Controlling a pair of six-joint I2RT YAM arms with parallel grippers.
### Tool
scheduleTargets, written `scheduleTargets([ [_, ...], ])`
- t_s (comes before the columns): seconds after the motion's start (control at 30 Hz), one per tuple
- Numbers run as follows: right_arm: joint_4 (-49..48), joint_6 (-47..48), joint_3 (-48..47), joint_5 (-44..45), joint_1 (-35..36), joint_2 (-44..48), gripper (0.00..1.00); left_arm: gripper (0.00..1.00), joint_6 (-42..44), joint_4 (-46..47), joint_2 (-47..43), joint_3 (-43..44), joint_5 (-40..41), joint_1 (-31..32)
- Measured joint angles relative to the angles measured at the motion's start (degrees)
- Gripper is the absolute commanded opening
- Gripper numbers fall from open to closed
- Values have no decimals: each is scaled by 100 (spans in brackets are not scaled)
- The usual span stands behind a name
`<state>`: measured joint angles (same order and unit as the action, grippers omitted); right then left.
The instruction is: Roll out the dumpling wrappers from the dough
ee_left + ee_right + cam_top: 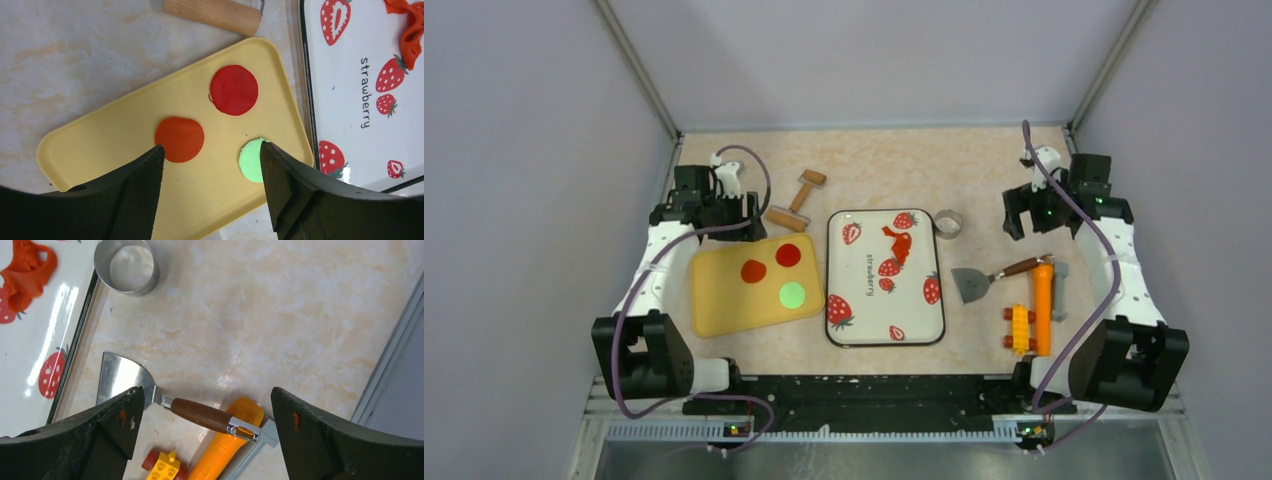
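Observation:
A ragged orange-red dough scrap (898, 241) lies on the strawberry-print tray (864, 310), near its top; it also shows in the left wrist view (409, 30) and the right wrist view (25, 272). Three dumpling wrappers lie on the yellow tray (724, 300): a red disc (233, 90), an orange-red disc (179, 139) and a green disc (252, 160). My left gripper (211, 150) is open and empty above the yellow tray. My right gripper (205, 395) is open and empty above the scraper, at the table's right.
A wooden roller (796, 200) lies behind the yellow tray. A metal ring cutter (947, 222) stands right of the strawberry tray. A metal scraper with a wooden handle (984, 280), an orange tool (1043, 305) and yellow toy bricks (1020, 328) lie at the right.

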<state>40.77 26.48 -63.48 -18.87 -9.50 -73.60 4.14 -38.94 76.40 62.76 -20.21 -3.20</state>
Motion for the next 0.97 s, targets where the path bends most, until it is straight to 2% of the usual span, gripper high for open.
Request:
scheduleTargets([
  [0.17, -96, -332, -221, -31, 0, 4, 99, 78, -61, 46, 37, 2, 26, -9],
  [0.2, -133, -474, -267, -22, 0, 4, 99, 90, -90, 59, 48, 13, 68, -9],
  [0.23, -175, -623, -302, 0, 0, 4, 99, 98, -109, 66, 76, 42, 118, -9],
  [0.27, -254, -776, -323, 46, 0, 2, 99, 99, -140, 63, 146, 127, 205, -9],
  [0.47, -551, -1574, -752, 664, 0, -387, 97, 99, -280, -42, 1189, 1460, 721, -9],
  [0.63, -433, -2194, -2229, 1335, 0, -1283, 99, 99, -319, -234, 2031, 3366, 1084, -9],
  [0.73, -385, -2581, -3276, 1504, 0, -1482, 99, 99, -326, -66, 1921, 4068, 1355, -9],
  [0.83, -505, -2870, -4103, 1604, 0, -1340, 99, 99, -267, 258, 1429, 4240, 1519, -9],
  [0.97, -732, -2924, -4207, 1939, 61, -715, 99, 99, -223, 737, 538, 3945, 1897, -9],
])
